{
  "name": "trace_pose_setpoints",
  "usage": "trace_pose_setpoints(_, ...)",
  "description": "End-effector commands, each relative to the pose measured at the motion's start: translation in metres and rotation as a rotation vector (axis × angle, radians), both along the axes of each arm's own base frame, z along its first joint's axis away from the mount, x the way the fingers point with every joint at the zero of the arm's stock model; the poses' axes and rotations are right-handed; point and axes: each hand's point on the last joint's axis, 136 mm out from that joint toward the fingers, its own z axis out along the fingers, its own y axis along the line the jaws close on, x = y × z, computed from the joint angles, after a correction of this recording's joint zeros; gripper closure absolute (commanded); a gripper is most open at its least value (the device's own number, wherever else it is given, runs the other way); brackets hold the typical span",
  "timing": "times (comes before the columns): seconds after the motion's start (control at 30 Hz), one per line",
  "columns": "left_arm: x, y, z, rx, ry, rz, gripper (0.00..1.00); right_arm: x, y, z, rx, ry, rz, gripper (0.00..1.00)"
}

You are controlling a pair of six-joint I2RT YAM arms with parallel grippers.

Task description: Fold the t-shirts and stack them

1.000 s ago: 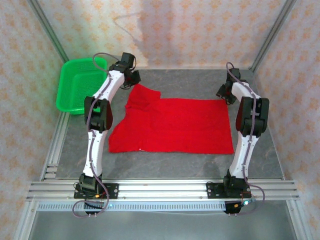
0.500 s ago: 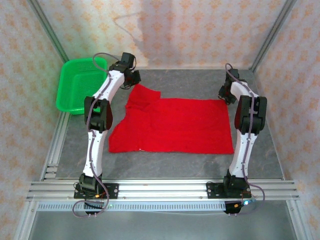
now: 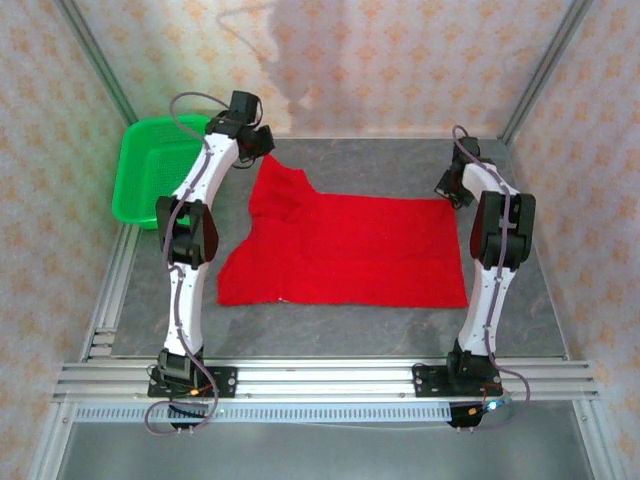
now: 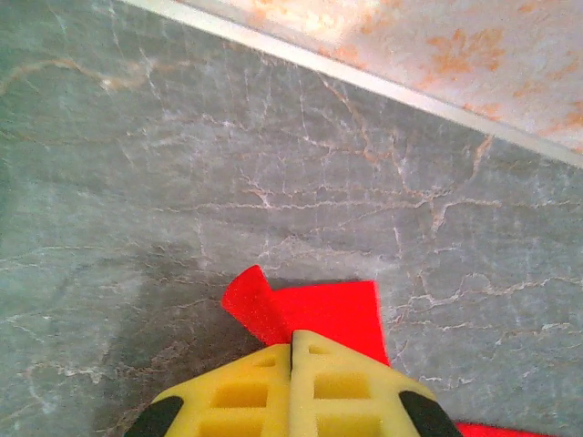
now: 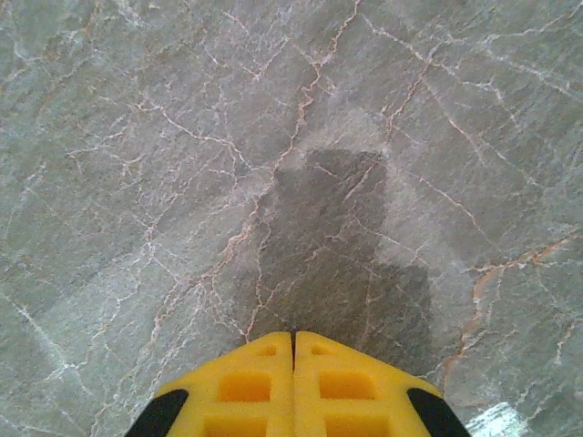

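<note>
Clamps a curled corner of the red t-shirt [image 4: 319, 309] between pressed-together fingers of the left gripper [image 4: 291, 341], clear from the left wrist. Holds the right gripper [image 5: 292, 339] shut at the t-shirt's far-right corner; cannot tell if pinching cloth beneath. Seen from above, lies spread mid-table between both arms, far-left sleeve raised, fingertips too small to make out, green basket [image 3: 135, 190] beyond.
</note>
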Motion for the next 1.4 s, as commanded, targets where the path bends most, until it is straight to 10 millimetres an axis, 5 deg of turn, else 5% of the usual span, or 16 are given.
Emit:
trace_pose_setpoints(0.0,-0.003,0.011,0.045,0.013,-0.077,0.004,1.00,0.008,-0.008,0.052,-0.046,-0.135,-0.028,1.00)
trace_pose_setpoints(0.4,-0.004,0.027,0.057,0.033,-0.100,-0.002,1.00,0.007,-0.013,0.073,-0.075,-0.199,-0.024,1.00)
trace_pose_setpoints(0.93,0.010,0.024,0.102,0.036,-0.228,-0.129,1.00,0.001,-0.027,0.056,-0.101,-0.154,-0.042,1.00)
trace_pose_setpoints(1.37,0.019,0.036,0.066,0.122,-0.159,-0.140,1.00,0.001,-0.033,0.040,-0.119,-0.115,-0.050,1.00)
